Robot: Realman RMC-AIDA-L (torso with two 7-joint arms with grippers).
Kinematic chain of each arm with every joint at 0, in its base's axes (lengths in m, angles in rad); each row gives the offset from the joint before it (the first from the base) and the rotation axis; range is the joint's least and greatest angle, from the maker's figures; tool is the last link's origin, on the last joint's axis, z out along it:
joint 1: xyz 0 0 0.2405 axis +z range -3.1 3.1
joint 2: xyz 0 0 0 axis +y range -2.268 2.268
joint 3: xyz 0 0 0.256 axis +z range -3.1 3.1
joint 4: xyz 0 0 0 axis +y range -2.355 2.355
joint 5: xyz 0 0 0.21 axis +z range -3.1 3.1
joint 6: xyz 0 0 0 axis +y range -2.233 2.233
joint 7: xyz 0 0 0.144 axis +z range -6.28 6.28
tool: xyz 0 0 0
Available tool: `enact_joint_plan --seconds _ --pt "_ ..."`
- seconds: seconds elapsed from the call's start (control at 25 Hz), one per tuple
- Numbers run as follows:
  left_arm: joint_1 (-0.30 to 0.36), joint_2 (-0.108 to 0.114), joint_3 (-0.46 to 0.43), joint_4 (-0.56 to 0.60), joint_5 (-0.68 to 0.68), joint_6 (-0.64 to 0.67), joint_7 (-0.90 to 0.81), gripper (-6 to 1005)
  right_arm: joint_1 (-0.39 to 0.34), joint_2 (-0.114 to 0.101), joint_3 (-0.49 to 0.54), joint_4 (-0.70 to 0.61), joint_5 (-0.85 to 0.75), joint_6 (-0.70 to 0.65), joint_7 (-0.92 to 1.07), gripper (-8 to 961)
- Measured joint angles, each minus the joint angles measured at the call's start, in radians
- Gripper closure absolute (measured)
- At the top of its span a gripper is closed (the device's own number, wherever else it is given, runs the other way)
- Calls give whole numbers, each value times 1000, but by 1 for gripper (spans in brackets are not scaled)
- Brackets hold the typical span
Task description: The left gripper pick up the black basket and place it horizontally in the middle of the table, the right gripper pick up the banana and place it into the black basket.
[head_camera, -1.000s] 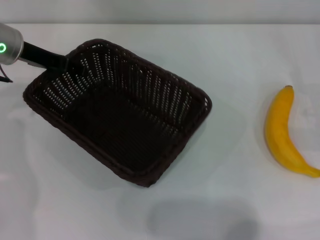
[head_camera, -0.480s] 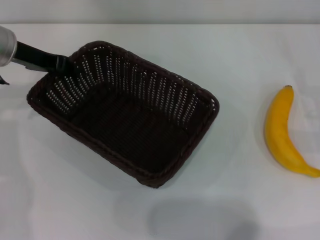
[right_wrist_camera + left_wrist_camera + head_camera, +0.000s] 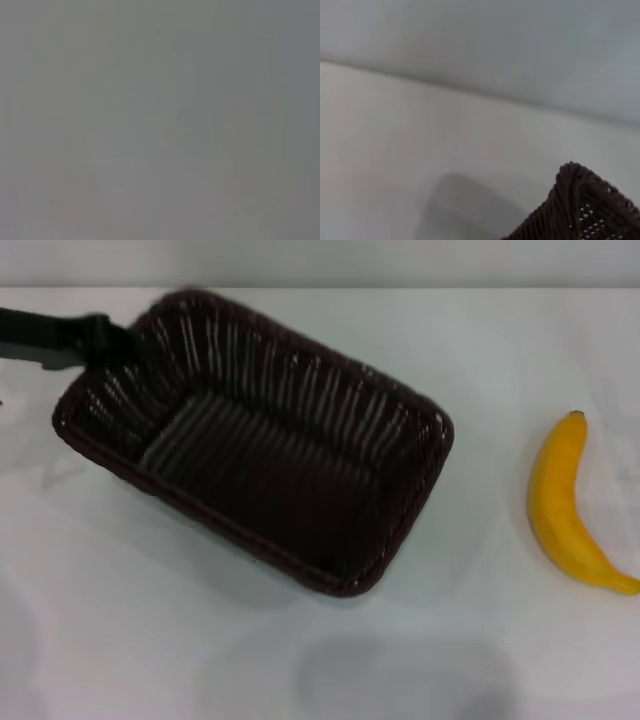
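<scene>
We see dark woven black basket (image 3: 265, 450), nothing inside, left claw (image 3: 108, 342) clamped on rim corner; banana (image 3: 565, 508) apart on tabletop (image 3: 480, 360).

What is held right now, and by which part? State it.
The left gripper holds the black basket by its far-left corner rim. The banana lies untouched on the table; the right gripper is out of view.

You're looking at a bare test bench, likely a lab: a plain white table (image 3: 300, 680) with a blank grey wall (image 3: 400, 260) along its far edge, nothing homelike.
</scene>
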Motion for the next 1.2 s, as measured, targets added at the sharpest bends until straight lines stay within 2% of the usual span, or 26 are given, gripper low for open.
enact_joint_plan --seconds 0.24,0.44,0.72,1.0,1.2 --pt "109 27 -35 -9 -238 -11 17 796 -2 -1 0 3 0 0 0 85" --pt "180 24 -36 -62 -334 85 16 792 1 -1 -4 4 -5 1 0 85" --pt "191 -4 -30 -125 -345 187 20 787 7 -1 -7 4 -8 1 0 86" --pt "166 -55 -27 -133 -322 246 10 782 7 -3 -7 3 -8 -1 0 86" --pt "145 -75 -26 -173 -295 255 2 778 4 -3 -2 3 -6 -4 0 87"
